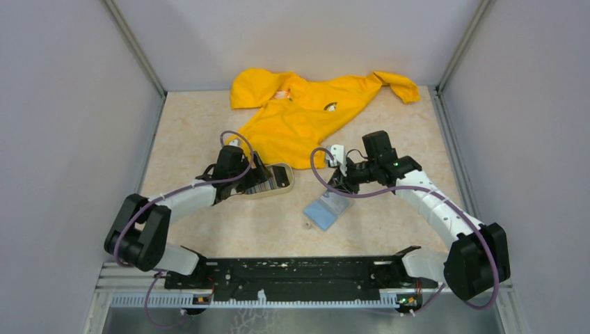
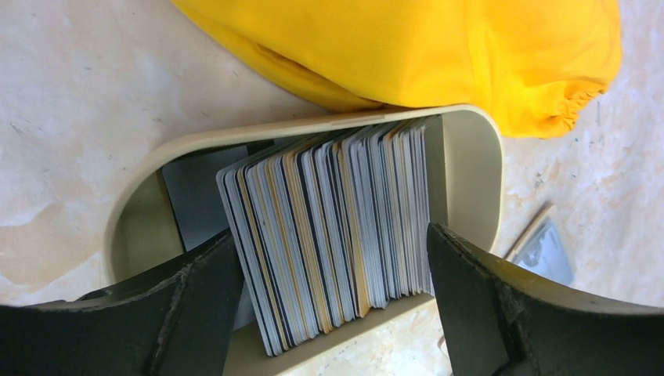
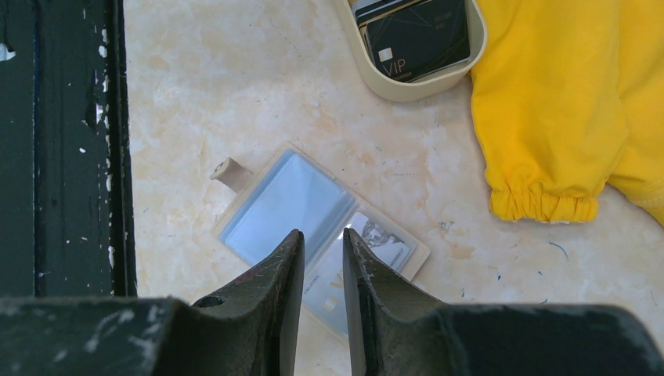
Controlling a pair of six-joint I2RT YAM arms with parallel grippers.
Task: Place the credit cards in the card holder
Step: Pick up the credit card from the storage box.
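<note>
Thin, stiff, slick cards (image 2: 337, 227), packed on edge in a beige tray (image 2: 470, 157) beside a yellow garment (image 2: 438, 55). Probably light, and prone to fan out or slip if pinched loosely. Best taken by the flat faces, one or a few peeled off the end of the stack rather than the whole pack.

Open card holder (image 3: 290, 200) flat on the table (image 3: 235, 78), well apart from the tray, clear bluish pockets facing up, one card seemingly already in a pocket. Soft and floppy by the look of it, apt to skid under a pushed card; worth pinning down.

Left gripper (image 2: 330, 239) reached forward over the tray, jaws wide, straddling the stack from both ends, not visibly clamped. Right gripper (image 3: 322, 237) angled down over the card holder, jaws narrowed to a slim gap, nothing between them.
</note>
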